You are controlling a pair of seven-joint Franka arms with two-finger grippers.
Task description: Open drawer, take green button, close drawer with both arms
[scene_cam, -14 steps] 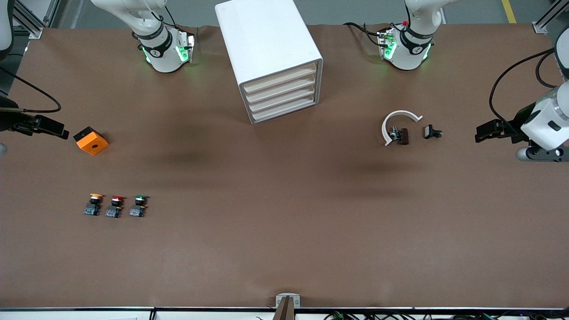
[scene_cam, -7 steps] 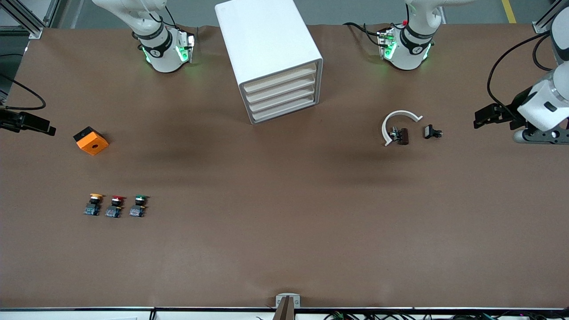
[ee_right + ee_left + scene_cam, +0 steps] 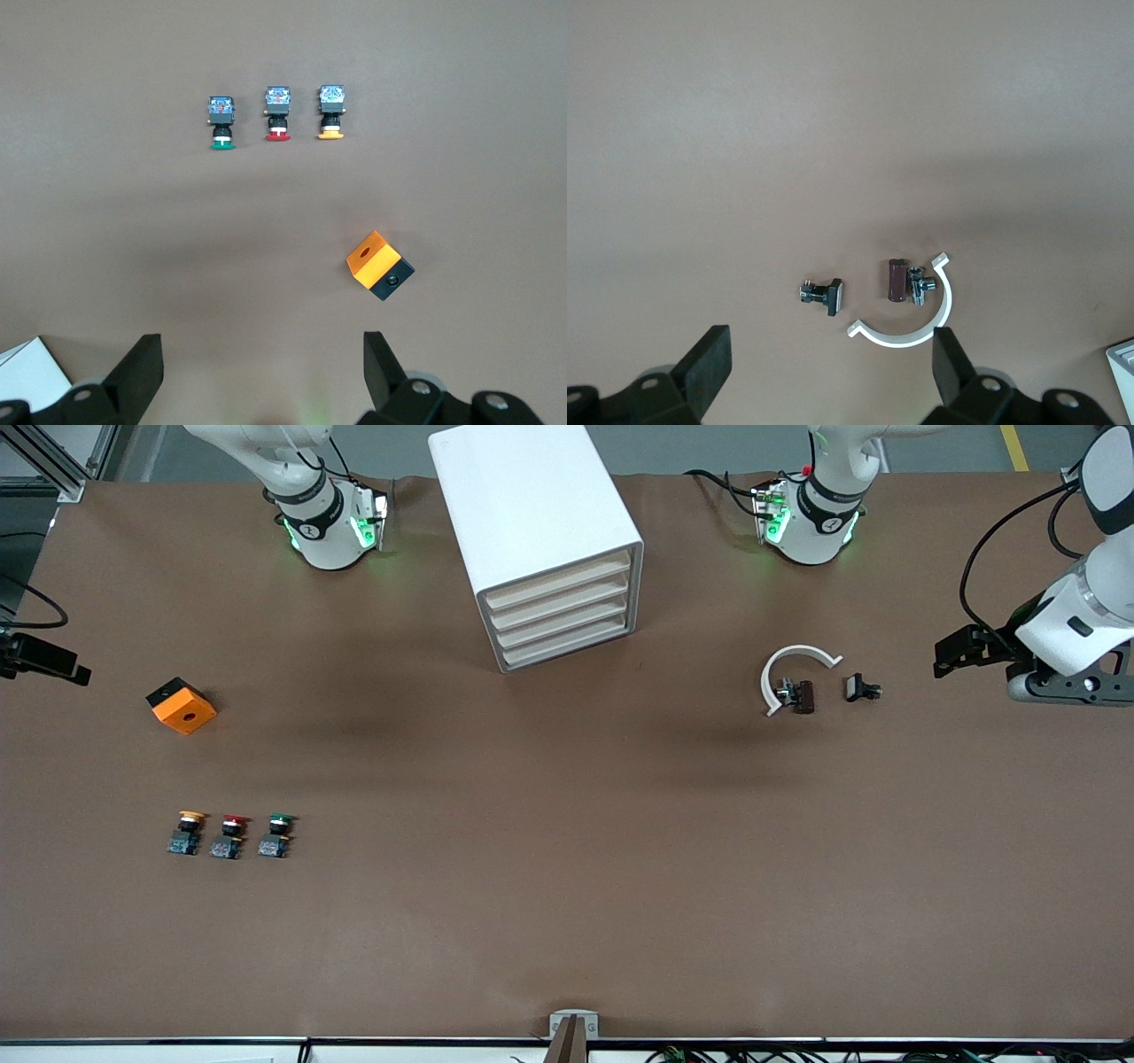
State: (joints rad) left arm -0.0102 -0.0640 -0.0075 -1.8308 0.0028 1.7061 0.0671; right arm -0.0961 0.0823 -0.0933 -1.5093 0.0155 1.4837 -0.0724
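The white four-drawer cabinet stands between the arm bases. All its drawers are shut, including the third drawer. The green-capped button stands on the table nearer the front camera, at the end of a row beside the red-capped and yellow-capped ones. It also shows in the right wrist view. My right gripper is open and empty, up over the right arm's end of the table. My left gripper is open and empty over the left arm's end.
An orange box lies near the right gripper. A white curved piece, a brown part and a small black part lie on the table between the cabinet and the left gripper.
The right gripper has drawn back toward the right arm's end of the table. The left gripper has shifted a little toward the arm bases. Nothing on the table has moved.
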